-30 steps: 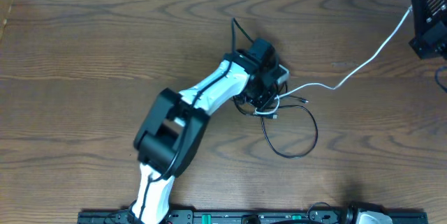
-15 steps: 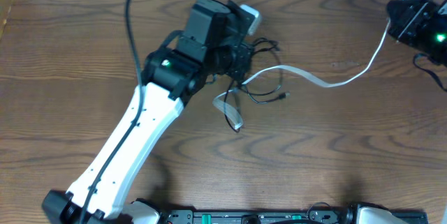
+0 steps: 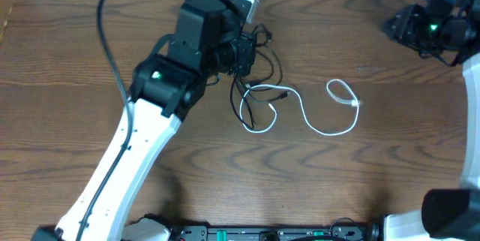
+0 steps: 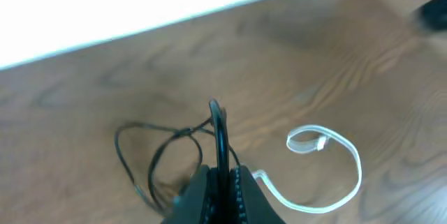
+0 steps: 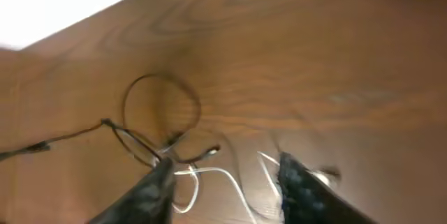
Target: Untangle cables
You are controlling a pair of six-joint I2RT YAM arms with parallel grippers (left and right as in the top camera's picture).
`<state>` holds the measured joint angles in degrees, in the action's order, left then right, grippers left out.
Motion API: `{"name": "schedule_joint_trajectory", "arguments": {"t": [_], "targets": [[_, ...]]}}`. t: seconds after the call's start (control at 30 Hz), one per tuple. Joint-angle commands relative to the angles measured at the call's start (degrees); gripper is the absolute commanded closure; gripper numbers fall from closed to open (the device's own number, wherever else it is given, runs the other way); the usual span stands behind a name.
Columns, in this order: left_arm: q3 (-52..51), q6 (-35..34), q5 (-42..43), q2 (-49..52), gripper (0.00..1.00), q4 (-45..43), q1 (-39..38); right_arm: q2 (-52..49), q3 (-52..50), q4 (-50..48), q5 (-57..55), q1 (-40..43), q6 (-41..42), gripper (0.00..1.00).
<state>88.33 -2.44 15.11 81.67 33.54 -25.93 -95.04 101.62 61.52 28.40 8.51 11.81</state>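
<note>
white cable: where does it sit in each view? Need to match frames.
Overhead: white cable snakes right of centre.
Left wrist: white cable lower right, curled end on top.
Right wrist: white cable bottom centre, blurred.
Shared landmark: the black cable tangled with one end of it.

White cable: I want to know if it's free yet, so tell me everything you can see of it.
The white cable is a thin cord lying slack on the wooden table in an S-curve. Its right end curls into a small loop with a plug; its left end loops across the black cables, overlapping them.
</note>
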Motion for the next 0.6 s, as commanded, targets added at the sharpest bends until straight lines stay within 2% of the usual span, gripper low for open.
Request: {"name": "schedule_joint_trajectory", "arguments": {"t": [0.0,0.2,0.43,0.5,0.57], "targets": [[0.48,-2.97,1.36,-5.73,0.93,-2.58,0.15,-0.83,0.90,-0.87,11.50,-0.15,-7.87,0.48],[0.48,-3.50,1.29,-11.82,0.92,-6.64,0.15,-1.49,0.90,-0.87,13.77,-3.02,-14.34,0.31],[0.48,-3.52,-1.66,-15.21,0.92,-9.49,0.15,-2.62,0.24,-0.07,13.81,-8.48,-20.96,0.27],[0.48,-3.48,-2.89,-15.45,0.93,-9.66,0.15,-3.45,0.24,1.86,15.82,-10.34,-27.26,0.25],[0.48,-3.48,-2.99,-15.45,0.92,-9.68,0.17,-4.85,0.20,6.67,18.73,-13.16,-40.61,0.26]]}}
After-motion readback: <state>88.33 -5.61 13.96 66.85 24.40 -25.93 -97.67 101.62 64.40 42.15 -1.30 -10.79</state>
